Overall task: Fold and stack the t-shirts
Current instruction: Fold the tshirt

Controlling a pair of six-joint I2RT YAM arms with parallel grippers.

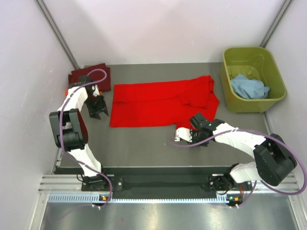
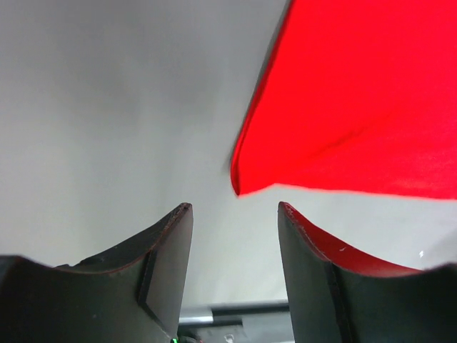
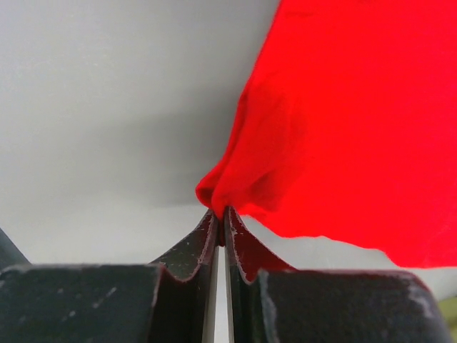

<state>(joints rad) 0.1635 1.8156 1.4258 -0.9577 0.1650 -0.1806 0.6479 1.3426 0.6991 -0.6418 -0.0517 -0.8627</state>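
Top external shows bright red t-shirt (image 1: pixel 158 103) spread flat, right end rumpled.

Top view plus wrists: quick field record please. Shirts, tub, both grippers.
red t-shirt: spread across the middle of the table, right end rumpled
maroon shirt: folded, far left corner of the table
light blue shirt: bunched inside the green tub, far right
left gripper: open, just short of a corner of the red t-shirt, nothing between the fingers
right gripper: shut, pinching an edge of the red t-shirt
stack: started; the folded maroon shirt lies on an orange one
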